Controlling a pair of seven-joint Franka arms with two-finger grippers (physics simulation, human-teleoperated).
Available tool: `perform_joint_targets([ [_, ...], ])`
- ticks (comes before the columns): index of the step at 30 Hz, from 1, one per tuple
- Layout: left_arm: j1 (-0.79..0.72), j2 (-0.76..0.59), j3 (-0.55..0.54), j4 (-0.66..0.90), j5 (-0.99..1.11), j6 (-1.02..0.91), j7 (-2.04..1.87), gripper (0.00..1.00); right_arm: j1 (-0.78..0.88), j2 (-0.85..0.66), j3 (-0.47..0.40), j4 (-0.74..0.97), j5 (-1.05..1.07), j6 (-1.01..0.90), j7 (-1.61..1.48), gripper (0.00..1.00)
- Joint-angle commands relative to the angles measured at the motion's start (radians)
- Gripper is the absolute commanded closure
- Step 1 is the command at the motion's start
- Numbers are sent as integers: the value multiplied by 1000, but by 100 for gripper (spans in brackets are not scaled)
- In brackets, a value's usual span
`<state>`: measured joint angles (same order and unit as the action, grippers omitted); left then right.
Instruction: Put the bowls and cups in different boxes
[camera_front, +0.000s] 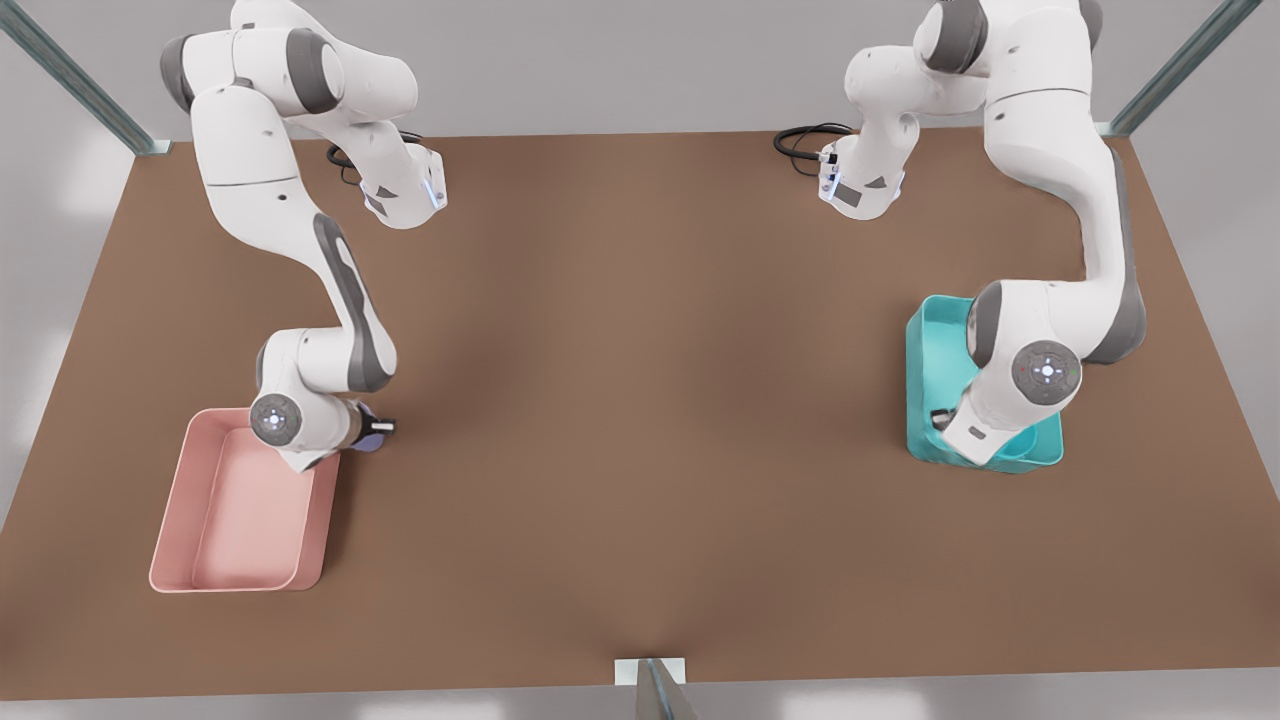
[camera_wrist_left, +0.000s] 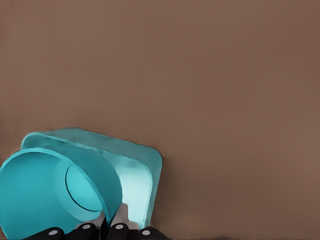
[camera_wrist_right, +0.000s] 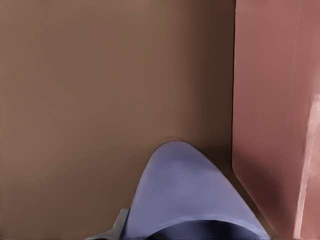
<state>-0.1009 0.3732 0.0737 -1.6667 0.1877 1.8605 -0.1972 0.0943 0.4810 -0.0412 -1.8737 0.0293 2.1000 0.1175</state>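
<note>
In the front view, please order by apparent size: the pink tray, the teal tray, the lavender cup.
1. Pink tray, largest.
2. Teal tray, smaller in view, though an arm covers part, so this is unsure.
3. Lavender cup, smallest; mostly hidden by the right pincer.

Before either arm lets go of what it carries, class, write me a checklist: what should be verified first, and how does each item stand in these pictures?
1. Left gripper grips the teal bowl by its rim: ok.
2. Bowl is over the teal box: ok, the box wall shows right behind it.
3. Right gripper holds the lavender cup: ok.
4. Cup is over the pink box: not ok, it hangs over bare table beside the box's wall.
5. Pink box has room for the cup: ok.
6. Bowl is low enough to release safely: cannot tell.
</note>
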Motion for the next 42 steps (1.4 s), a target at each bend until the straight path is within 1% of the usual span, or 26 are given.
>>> perform_joint_targets([
  [1,29,-7,38,-56,-14,-84,-70,79,-8,-8,0,25,-12,-43,-10,79],
  [2,35,-14,92,-186,-11,67,8,79,-10,-27,0,67,-11,-72,-36,79],
  [4,44,-7,118,-317,-11,269,32,79,-19,-45,3,240,60,-218,-53,79],
  [7,73,27,120,-401,-24,404,32,79,-22,-33,-3,416,80,-248,-153,79],
  [10,83,49,120,-439,-63,460,32,79,-47,-21,-103,472,-5,-247,-346,79],
  [11,83,53,120,-439,-63,462,33,72,-64,-10,-118,470,-29,-247,-357,79],
  [12,81,53,120,-439,-63,460,33,2,-68,11,-143,470,-43,-244,-355,79],
  [13,81,49,120,-439,-63,456,32,0,-68,34,-157,470,-42,-239,-349,79],
  [15,73,-3,118,-433,-74,372,33,0,-93,131,-158,472,-26,-203,-342,79],
  [16,58,-97,118,-397,-77,195,33,0,-104,179,-160,473,-2,-166,-342,79],
  [17,32,-181,112,-297,-76,-62,38,0,-105,211,-158,473,0,-129,-342,79],
  [18,14,-194,65,-169,-77,-258,62,0,-105,235,-158,473,11,-103,-341,79],
  [19,14,-194,-26,-12,-76,-424,62,0,-104,254,-158,473,18,-81,-340,79],
  [20,9,-194,-110,88,-74,-497,64,0,-104,261,-158,473,23,-71,-338,79],
  [22,-36,-189,-127,254,-154,-564,84,0,-104,280,-157,473,43,-54,-338,79],
  [23,-89,-191,-129,291,-126,-564,128,0,-104,281,-157,473,44,-54,-338,79],
  [25,-103,-220,-140,318,-108,-561,128,0,-102,281,-155,473,46,-54,-335,79],
  [26,-103,-221,-140,317,-91,-558,127,0,-102,280,-155,472,46,-54,-337,3],
  [27,-100,-217,-140,318,-91,-558,127,0,-102,278,-155,472,44,-55,-338,0],
  [32,-94,-180,-141,331,-91,-557,124,0,-99,243,-154,472,46,-84,-354,0],
  [35,-91,-178,-140,331,-96,-564,122,0,-90,125,-144,476,61,-172,-355,0],
  [37,-92,-178,-141,321,-99,-576,117,0,-81,10,-134,478,60,-369,-334,0],
  [38,-92,-178,-141,321,-97,-592,117,0,-81,-24,-138,513,50,-604,-256,0],
  [39,-95,-181,-143,321,-99,-593,116,0,-77,-15,-144,616,17,-802,-220,0],
  [40,-97,-180,-143,321,-99,-592,117,0,-80,-47,-131,645,-29,-828,-193,0],
  [42,-98,-180,-143,321,-99,-592,117,0,-122,-219,-74,564,-32,-833,-188,0],
])
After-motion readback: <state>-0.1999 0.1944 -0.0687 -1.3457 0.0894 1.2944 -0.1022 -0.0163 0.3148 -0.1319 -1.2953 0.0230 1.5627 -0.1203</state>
